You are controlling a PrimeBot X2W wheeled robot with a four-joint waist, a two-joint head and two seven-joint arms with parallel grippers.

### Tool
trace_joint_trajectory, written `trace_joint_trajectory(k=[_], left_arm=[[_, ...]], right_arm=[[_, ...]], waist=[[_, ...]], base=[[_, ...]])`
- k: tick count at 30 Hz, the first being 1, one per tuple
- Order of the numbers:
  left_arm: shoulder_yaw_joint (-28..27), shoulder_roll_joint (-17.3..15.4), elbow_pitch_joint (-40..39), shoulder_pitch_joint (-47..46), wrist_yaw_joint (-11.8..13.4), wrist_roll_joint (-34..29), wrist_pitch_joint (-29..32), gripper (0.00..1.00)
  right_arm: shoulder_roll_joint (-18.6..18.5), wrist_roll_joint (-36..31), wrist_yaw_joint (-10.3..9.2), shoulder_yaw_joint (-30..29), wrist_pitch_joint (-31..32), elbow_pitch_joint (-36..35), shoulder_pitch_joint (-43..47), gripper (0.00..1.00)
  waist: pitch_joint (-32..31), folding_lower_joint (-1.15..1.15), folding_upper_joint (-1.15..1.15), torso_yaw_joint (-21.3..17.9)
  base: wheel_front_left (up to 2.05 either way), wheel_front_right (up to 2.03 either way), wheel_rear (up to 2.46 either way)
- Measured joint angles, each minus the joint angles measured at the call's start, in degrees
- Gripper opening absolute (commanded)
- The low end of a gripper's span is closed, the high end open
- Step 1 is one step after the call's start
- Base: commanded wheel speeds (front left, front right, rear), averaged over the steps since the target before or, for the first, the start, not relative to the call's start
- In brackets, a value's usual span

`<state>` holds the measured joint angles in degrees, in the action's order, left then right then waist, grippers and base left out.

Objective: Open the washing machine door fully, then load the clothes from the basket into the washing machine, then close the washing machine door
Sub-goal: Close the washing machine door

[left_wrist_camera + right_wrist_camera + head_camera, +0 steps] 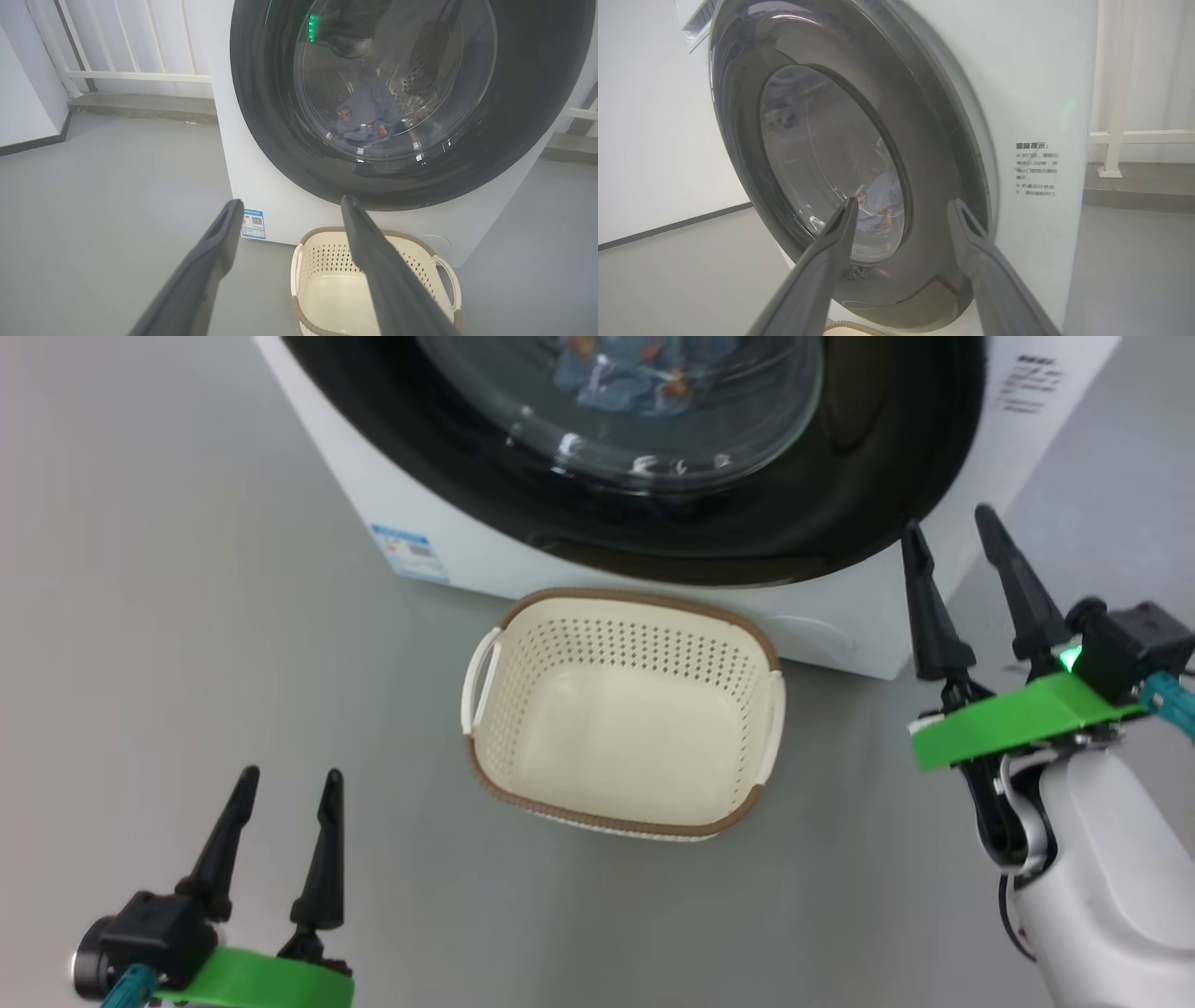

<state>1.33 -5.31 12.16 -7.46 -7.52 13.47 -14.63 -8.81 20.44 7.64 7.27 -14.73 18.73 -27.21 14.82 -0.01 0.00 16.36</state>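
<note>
I find left gripper (291, 772) and right gripper (948, 518) spread, empty; washing machine door (887, 457) looks shut over the clothes (625, 373), but an unseated latch could let it swing out.

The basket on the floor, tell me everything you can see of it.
The basket is small, rectangular, cream plastic, with perforated walls, a brown woven-look rim and a pale loop handle on each short side. It stands upright and empty on the grey floor, just before the washing machine, below its door.
</note>
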Motion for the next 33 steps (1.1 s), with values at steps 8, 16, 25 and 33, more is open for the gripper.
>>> trace_joint_trajectory(k=[8,16,25,33], left_arm=[[-1.79,-1.22,0.8,0.98,-0.01,0.0,0.0,1.0],[-3.55,-2.72,1.4,3.32,-0.01,-0.45,0.0,1.0],[-4.25,-3.16,1.96,6.39,-0.01,-1.56,0.0,1.0],[-6.32,-4.13,2.01,9.0,-0.01,-1.56,0.0,1.0]], right_arm=[[0.69,0.31,0.0,-0.46,0.0,-1.53,6.2,1.0],[1.33,0.74,0.0,-1.75,0.01,-2.71,13.51,1.0],[1.45,0.79,0.0,-2.04,0.01,-3.65,19.28,1.0],[1.13,0.86,0.0,-2.38,0.01,-5.06,23.42,1.0]], waist=[[-3.13,0.01,0.0,-4.05],[-6.52,0.01,0.0,-8.54],[-9.85,0.01,0.0,-13.28],[-12.67,0.01,0.0,-16.31]], base=[[0.0,0.0,0.0],[0.0,0.0,0.0],[0.0,0.0,0.0],[0.0,0.0,0.0]])
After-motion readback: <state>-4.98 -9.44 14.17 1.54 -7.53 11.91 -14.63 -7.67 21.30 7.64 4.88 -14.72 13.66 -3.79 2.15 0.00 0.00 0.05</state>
